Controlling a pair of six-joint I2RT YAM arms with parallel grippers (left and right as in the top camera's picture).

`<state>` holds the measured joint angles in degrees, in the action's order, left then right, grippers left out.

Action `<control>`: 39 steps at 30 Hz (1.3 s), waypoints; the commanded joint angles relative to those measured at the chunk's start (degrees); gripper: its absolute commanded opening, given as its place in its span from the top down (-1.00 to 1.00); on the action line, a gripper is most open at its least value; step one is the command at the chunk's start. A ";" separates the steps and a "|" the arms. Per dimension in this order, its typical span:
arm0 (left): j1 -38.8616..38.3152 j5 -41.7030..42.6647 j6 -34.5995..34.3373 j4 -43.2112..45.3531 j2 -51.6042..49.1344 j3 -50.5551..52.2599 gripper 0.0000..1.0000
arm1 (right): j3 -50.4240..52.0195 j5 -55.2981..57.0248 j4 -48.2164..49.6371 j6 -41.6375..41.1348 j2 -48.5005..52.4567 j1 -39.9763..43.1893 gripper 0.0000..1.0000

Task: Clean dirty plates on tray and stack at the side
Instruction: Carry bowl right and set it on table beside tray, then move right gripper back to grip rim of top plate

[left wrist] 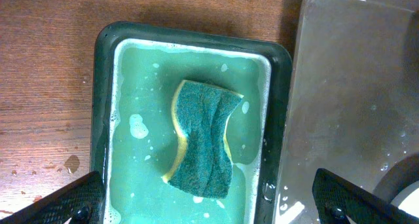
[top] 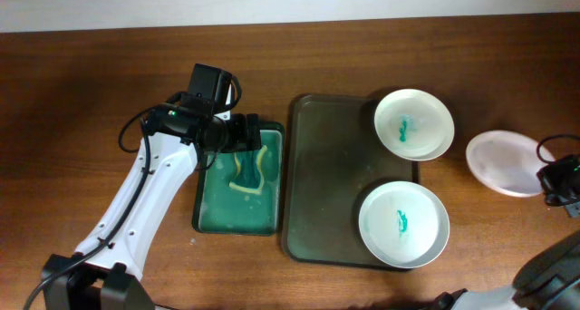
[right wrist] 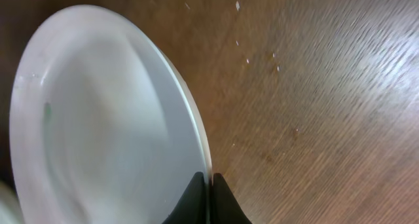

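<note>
While your left gripper (top: 237, 134) hangs spread wide over the sponge (left wrist: 203, 145) in the soapy basin (left wrist: 105, 119), lower straight and close across its narrow waist; your right gripper (right wrist: 209, 185) pinches the side plate (right wrist: 98, 119) by its rim, and two stained plates (top: 414, 124) sit on the tray (top: 326, 183)

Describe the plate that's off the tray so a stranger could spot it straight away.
Find the big dark tray in the middle of the wooden table, then look just past its right edge. The white plate there, over bare wood, has its rim pinched by the right gripper; the other two plates sit on the tray with green smears.
</note>
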<state>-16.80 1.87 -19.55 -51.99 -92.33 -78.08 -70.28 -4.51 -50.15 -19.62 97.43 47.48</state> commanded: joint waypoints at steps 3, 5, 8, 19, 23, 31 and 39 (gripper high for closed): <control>0.09 -0.37 0.02 0.09 0.20 0.15 -0.99 | -0.66 1.18 -3.74 -0.83 2.43 0.13 0.71; 0.09 -0.37 0.02 0.09 0.20 0.15 -0.99 | -0.68 0.13 -5.44 -0.83 1.88 0.11 0.03; 0.13 -0.37 0.02 0.09 0.20 0.15 -0.99 | -0.72 -10.64 -4.83 2.34 -2.36 -1.29 -0.10; 0.09 -0.37 0.04 0.09 0.20 0.15 -0.99 | -0.76 -7.34 14.99 19.43 0.90 -27.98 -0.35; 0.04 -0.37 0.02 0.09 0.20 0.15 -0.99 | -0.79 -9.62 21.53 24.72 8.02 -27.98 -0.11; 0.04 -0.37 0.04 0.09 0.20 0.15 -0.99 | -0.76 -11.58 24.22 25.20 14.78 -27.98 0.24; 0.04 -0.37 0.04 0.07 0.20 0.15 -0.99 | -0.79 -22.53 16.31 23.74 10.86 -28.39 0.92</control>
<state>-16.80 1.87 -19.55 -51.99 -92.33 -78.08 -70.74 -20.14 -31.94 4.78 111.33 19.73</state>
